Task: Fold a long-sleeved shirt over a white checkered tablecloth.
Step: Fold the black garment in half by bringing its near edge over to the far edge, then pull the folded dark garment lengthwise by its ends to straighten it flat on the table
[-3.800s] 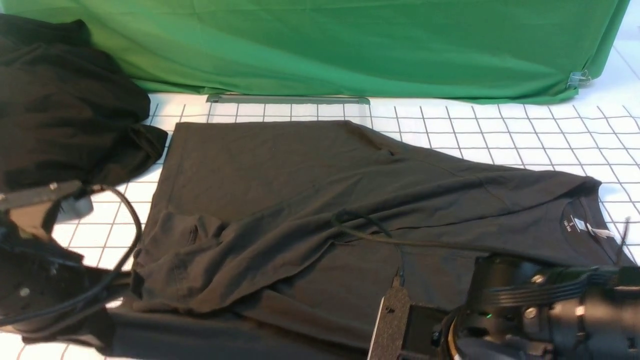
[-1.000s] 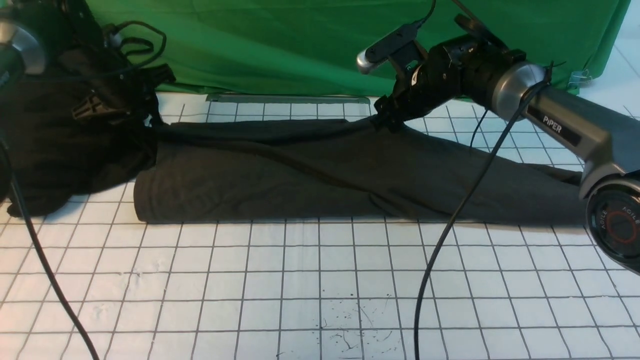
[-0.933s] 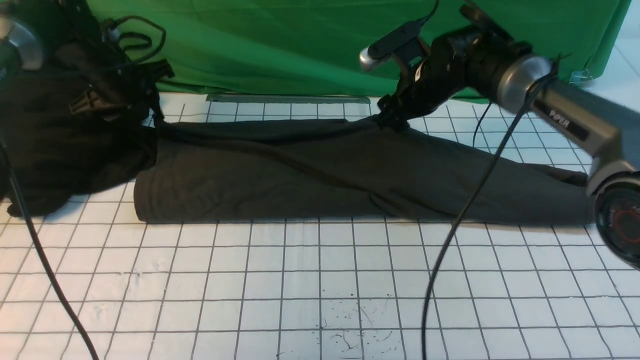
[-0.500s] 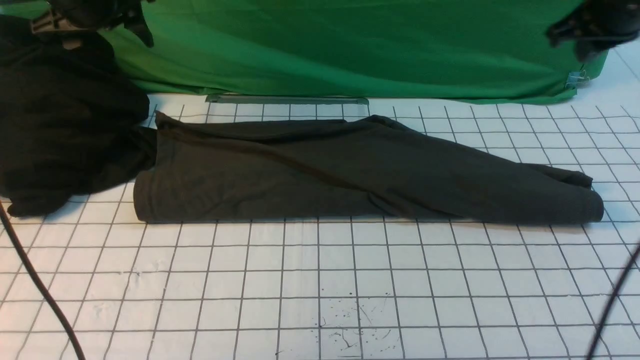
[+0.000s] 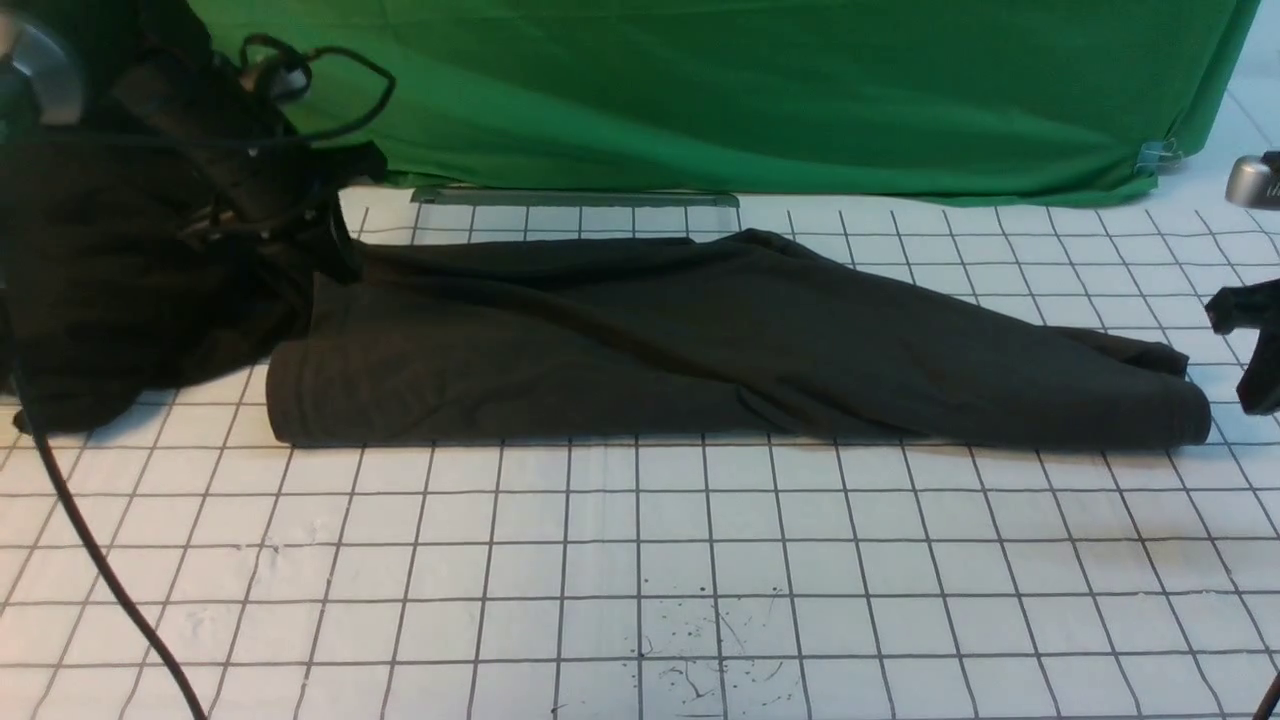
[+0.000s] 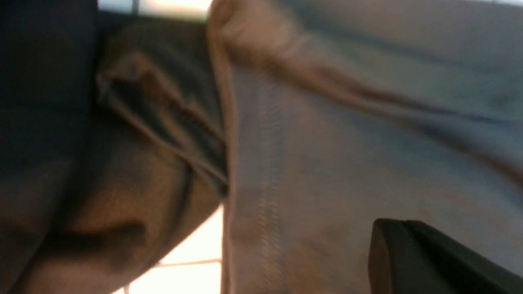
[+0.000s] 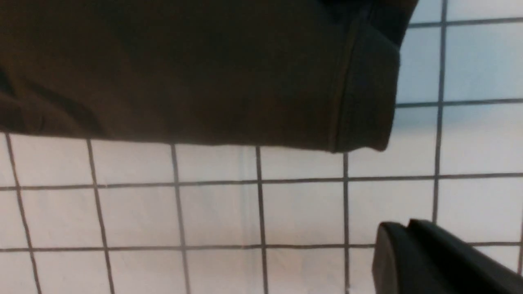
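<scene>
The long-sleeved shirt (image 5: 700, 340) lies folded into a long dark band across the white checkered tablecloth (image 5: 640, 560). My left gripper (image 5: 340, 255) is down at the shirt's far left corner. In the left wrist view its jaws (image 6: 378, 245) are shut just over the stitched hem (image 6: 265, 171), with no cloth seen between them. My right gripper (image 5: 1258, 380) hangs at the frame's right edge, just beyond the shirt's right end. Its fingers (image 7: 382, 249) are shut over bare tablecloth (image 7: 220, 212), apart from the folded end (image 7: 363, 102).
A black heap of cloth (image 5: 120, 280) lies against the shirt's left end under the left arm. Green cloth (image 5: 700, 90) hangs across the back, with a metal strip (image 5: 575, 197) at its foot. A cable (image 5: 90, 540) crosses the front left.
Both grippers let go of the shirt's far edge and rose to the top of the view. They have now come down shut, the left at the shirt's left corner, the right beside its right end.
</scene>
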Robot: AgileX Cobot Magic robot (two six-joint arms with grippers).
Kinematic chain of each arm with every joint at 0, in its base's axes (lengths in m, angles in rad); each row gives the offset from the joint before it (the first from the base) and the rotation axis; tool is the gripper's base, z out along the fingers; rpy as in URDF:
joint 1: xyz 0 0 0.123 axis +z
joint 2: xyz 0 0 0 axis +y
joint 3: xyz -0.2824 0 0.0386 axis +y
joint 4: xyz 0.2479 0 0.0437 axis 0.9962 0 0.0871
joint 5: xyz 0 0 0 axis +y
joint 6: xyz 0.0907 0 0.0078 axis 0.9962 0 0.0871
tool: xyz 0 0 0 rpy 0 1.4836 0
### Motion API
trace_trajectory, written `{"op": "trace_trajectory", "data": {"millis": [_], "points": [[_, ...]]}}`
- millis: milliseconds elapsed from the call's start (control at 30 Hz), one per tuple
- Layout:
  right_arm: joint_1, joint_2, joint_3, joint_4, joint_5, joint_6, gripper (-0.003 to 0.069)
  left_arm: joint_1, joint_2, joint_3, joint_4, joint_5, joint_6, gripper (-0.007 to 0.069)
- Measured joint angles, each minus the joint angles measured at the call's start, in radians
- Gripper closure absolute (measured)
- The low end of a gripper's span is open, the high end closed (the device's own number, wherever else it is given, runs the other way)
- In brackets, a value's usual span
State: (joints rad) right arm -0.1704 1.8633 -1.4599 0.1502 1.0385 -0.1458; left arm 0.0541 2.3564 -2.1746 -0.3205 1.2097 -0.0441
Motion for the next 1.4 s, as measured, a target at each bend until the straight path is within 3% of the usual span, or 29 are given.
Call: {"op": "trace_trajectory", "data": {"millis": [267,400,500,633,767,833,900,1067,1400], "points": [[0.01,0.0,0.019,0.019,-0.052,-0.001,0.0621,-0.001,0.086,0.005,-0.077,-0.218,-0.005,0.0624],[0.01,0.0,0.019,0.02,-0.062,-0.001,0.0613,0.003,0.094,0.007,-0.077,-0.456,-0.072,0.0624],[0.01,0.0,0.019,0.02,-0.067,-0.001,0.0602,0.017,0.091,0.007,-0.155,-0.514,-0.127,0.0623],[0.01,0.0,0.019,0.02,-0.069,-0.002,0.0592,0.029,0.078,-0.005,-0.282,-0.454,-0.035,0.0623],[0.01,0.0,0.019,0.02,-0.072,-0.005,0.0566,0.027,0.042,-0.055,-0.35,-0.277,0.098,0.0623],[0.01,0.0,0.019,0.02,-0.091,-0.009,0.0494,0.025,0.013,-0.11,-0.351,-0.111,0.128,0.0623],[0.01,0.0,0.019,0.02,-0.119,-0.01,0.0444,0.025,0.009,-0.129,-0.329,-0.056,0.13,0.0623],[0.01,0.036,0.019,0.021,-0.216,-0.012,0.0328,0.025,0.009,-0.143,-0.264,-0.003,0.13,0.0623],[0.01,0.148,0.019,0.023,-0.362,-0.014,0.0308,0.024,0.01,-0.144,-0.25,0.0,0.128,0.0623]]}}
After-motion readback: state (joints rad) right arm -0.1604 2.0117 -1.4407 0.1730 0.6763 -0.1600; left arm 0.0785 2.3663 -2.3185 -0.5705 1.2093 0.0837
